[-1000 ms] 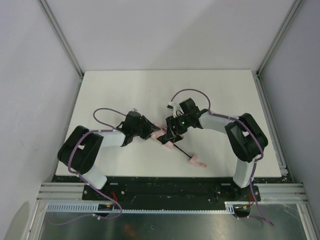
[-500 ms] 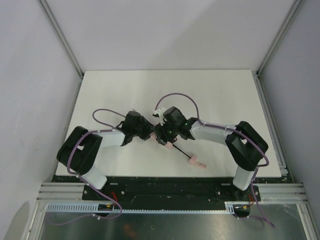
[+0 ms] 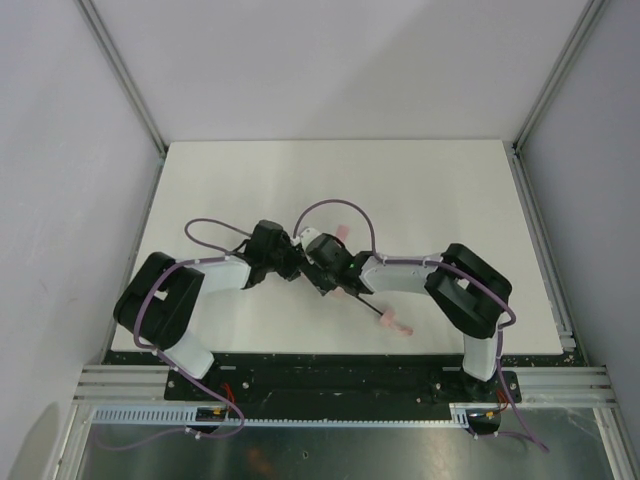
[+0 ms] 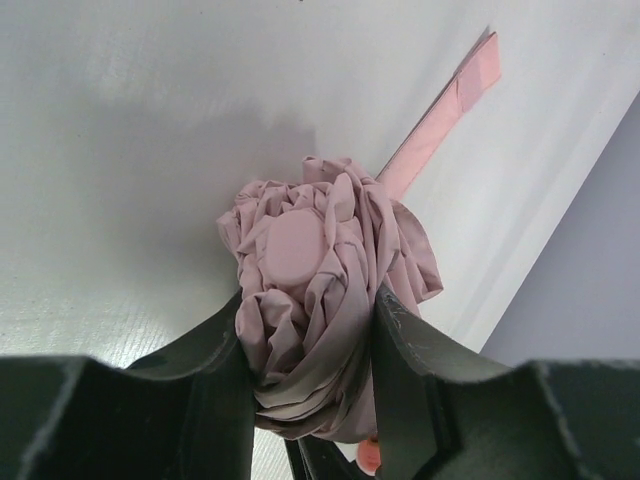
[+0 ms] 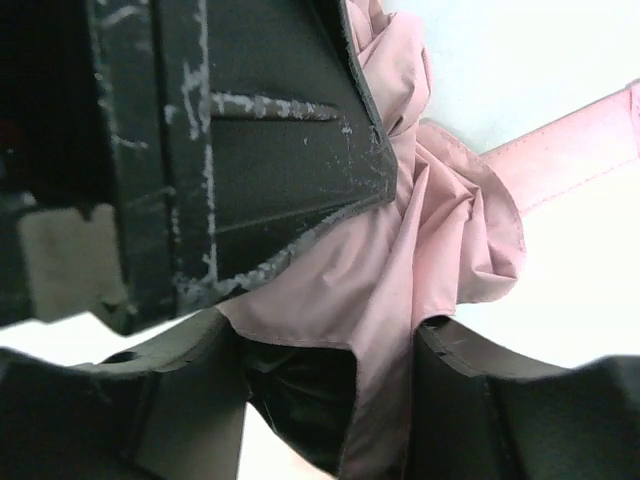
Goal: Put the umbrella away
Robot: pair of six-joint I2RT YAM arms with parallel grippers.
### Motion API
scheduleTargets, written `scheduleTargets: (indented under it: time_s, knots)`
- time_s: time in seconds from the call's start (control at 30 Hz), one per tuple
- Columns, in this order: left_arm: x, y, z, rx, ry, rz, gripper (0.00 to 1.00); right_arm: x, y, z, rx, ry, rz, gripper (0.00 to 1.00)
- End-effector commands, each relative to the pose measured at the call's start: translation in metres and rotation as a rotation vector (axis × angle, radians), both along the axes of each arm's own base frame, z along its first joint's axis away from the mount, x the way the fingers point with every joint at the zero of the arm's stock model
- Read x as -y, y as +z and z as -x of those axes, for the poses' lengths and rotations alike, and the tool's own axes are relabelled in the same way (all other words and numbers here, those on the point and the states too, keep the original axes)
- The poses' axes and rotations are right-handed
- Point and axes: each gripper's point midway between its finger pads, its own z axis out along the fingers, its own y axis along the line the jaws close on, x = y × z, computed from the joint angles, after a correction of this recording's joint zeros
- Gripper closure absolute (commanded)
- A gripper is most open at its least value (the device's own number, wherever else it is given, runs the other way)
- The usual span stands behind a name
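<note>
Left end effector (image 4: 305, 330) clamped on the bunched canopy of the umbrella (image 4: 300, 250); right end effector (image 5: 325, 370) clamped on the same fabric. Umbrella lies mid-surface (image 3: 420, 190), handle (image 3: 396, 326) near right.

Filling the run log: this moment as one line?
object: pale pink fabric folding umbrella | left fingers: clamped on canopy | right fingers: closed on canopy | handle: on table

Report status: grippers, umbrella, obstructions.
Left gripper clamped on the umbrella, canopy bunched. Right gripper closed on same fabric. Shaft out, handle on table. No obstruction seen.
</note>
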Motion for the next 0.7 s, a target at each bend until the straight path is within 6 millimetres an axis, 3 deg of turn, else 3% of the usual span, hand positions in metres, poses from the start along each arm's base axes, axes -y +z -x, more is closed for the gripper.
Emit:
scheduleTargets:
  time_s: [0.0,0.07,0.13,0.17,0.27,0.33,0.5,0.67]
  knots:
    - [-0.031,-0.049,0.040,-0.180,0.003,-0.192,1.00,0.009,-0.004,-0.017,0.096,-0.071,0.077,0.60]
    - [-0.030,-0.047,0.040,-0.173,-0.005,-0.193,1.00,0.009,-0.006,-0.014,0.069,-0.061,0.072,0.85]
    - [-0.029,-0.044,0.039,-0.155,-0.023,-0.197,1.00,0.009,-0.012,-0.007,0.001,-0.030,0.049,0.96]
    - [-0.028,-0.041,0.037,-0.139,-0.033,-0.199,0.96,0.009,-0.016,-0.002,-0.039,-0.012,0.035,0.98]
    - [-0.028,-0.028,0.028,-0.060,-0.063,-0.210,0.46,0.007,-0.025,0.015,-0.208,0.057,-0.066,1.00]
    - [-0.030,-0.023,0.026,-0.018,-0.071,-0.218,0.27,0.008,-0.027,0.022,-0.330,0.082,-0.161,1.00]
    - [-0.023,-0.021,0.028,0.023,-0.104,-0.174,0.06,0.007,-0.022,0.030,-0.576,0.118,-0.379,1.00]
    - [-0.013,-0.039,0.037,-0.032,-0.150,-0.153,0.05,0.001,-0.005,0.032,-0.748,0.145,-0.569,1.00]
